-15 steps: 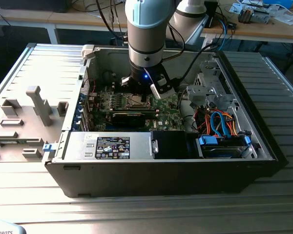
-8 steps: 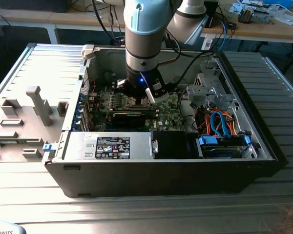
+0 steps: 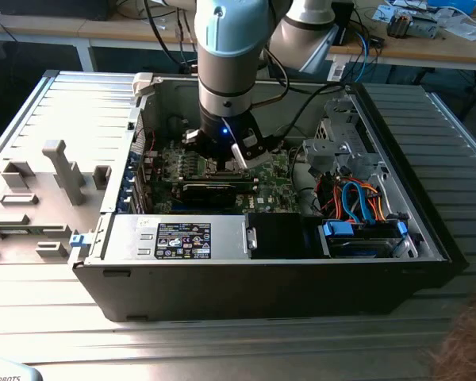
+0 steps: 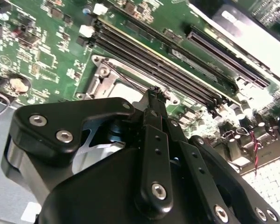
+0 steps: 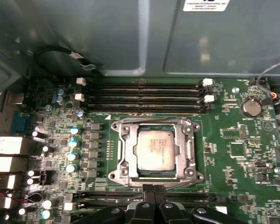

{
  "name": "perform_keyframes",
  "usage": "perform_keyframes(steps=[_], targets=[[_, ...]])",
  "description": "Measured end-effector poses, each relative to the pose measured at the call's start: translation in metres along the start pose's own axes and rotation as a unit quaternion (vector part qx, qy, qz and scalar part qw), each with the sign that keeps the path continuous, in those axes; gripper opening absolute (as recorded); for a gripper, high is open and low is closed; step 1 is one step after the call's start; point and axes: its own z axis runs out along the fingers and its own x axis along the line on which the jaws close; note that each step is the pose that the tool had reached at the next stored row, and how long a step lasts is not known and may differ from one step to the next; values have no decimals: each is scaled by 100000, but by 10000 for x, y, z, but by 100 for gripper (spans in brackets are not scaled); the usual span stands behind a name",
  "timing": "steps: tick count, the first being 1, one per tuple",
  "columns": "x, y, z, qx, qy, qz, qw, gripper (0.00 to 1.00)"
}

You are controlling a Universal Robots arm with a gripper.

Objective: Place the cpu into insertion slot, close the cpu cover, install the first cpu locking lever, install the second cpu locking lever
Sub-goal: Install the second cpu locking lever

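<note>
In the first wrist view the cpu [image 5: 153,149] lies flat in the insertion slot [image 5: 117,176], its pale metal top showing through the window of the cpu cover [image 5: 127,140]. The cover is folded down flat on the socket. My gripper [image 5: 154,189] hovers at the socket's edge with its black fingers pressed together and nothing visible between them. In the second wrist view the gripper [image 4: 154,93] tip sits right at the socket rim, beside a thin wire locking lever [image 4: 126,77] that runs along the cover [image 4: 100,77]. In the exterior view the gripper [image 3: 222,163] reaches down into the open computer case.
Long black memory slots [image 5: 144,93] flank the socket on both sides. A coin battery [image 5: 250,107] sits on the green board. In the exterior view a black card [image 3: 214,190], a power supply [image 3: 182,238], coloured cables [image 3: 357,202] and the case walls [image 3: 262,278] surround the arm.
</note>
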Motion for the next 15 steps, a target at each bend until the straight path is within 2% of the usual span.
perform_keyframes(steps=[3,11,15], targets=[[48,-3,11,-31,-3,0,100000,11],[108,-10,42,-51,3,-1,100000,11],[170,-18,77,-226,-1,4,100000,11]])
